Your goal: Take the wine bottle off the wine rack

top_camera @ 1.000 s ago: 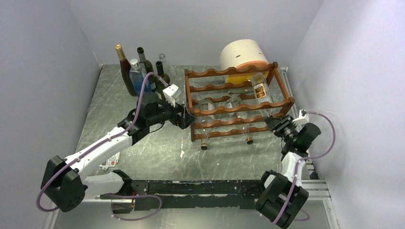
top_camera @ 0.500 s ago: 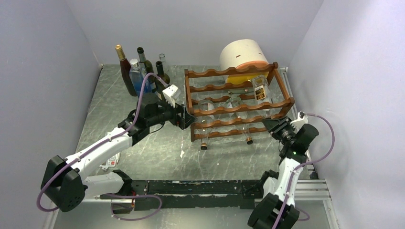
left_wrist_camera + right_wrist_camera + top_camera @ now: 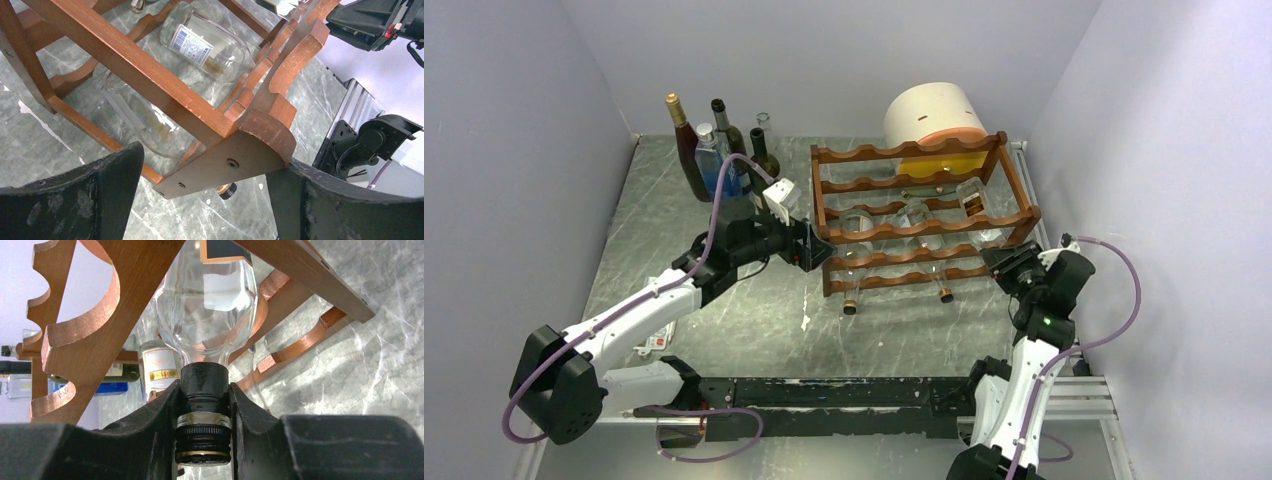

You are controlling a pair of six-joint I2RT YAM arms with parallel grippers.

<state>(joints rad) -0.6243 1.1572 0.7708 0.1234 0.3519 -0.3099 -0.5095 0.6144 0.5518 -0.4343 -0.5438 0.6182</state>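
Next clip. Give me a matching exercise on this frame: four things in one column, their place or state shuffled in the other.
1 left gripper
2 right gripper
3 white-and-orange cylinder
4 standing bottles

A upright in the far left corner
B shut on the clear bottle at its neck
C open astride an end of the wine rack
D behind the wine rack

Pairs: 1-C, 2-B, 3-D, 4-A

Robot lab cell: plain lilac walls box in marbled table (mounting rail at near edge).
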